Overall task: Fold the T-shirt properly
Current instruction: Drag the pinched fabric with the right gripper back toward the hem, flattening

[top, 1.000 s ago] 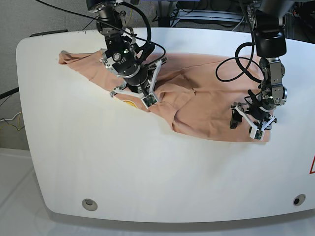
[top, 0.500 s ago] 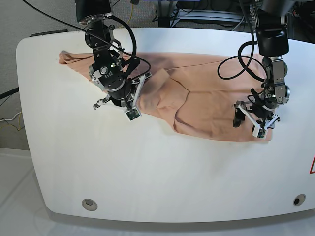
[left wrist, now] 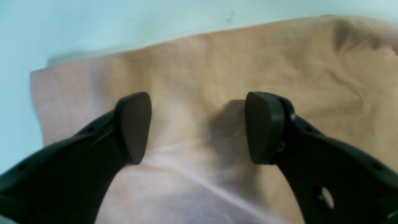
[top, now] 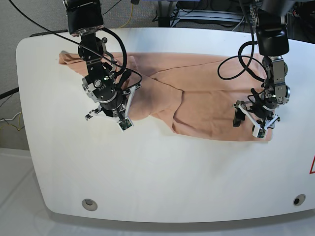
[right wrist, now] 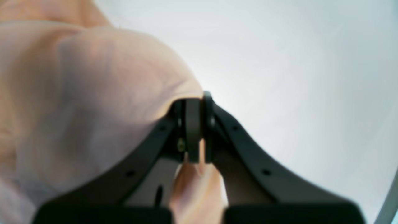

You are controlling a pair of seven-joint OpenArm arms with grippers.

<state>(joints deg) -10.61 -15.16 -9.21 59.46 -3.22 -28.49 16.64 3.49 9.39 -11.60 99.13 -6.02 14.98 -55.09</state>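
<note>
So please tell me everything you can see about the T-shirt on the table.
The T-shirt is plain peach, soft, wrinkled fabric, lying spread across the far half of the white table. The right gripper is shut on a pulled-out fold. The left gripper, open, stands over the opposite corner.

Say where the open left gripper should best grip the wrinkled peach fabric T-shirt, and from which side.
Probably the wrinkled peach fabric T-shirt corner under the open left gripper: a flat, free edge on the white table. Come straight down, one finger off the cloth's edge.
</note>
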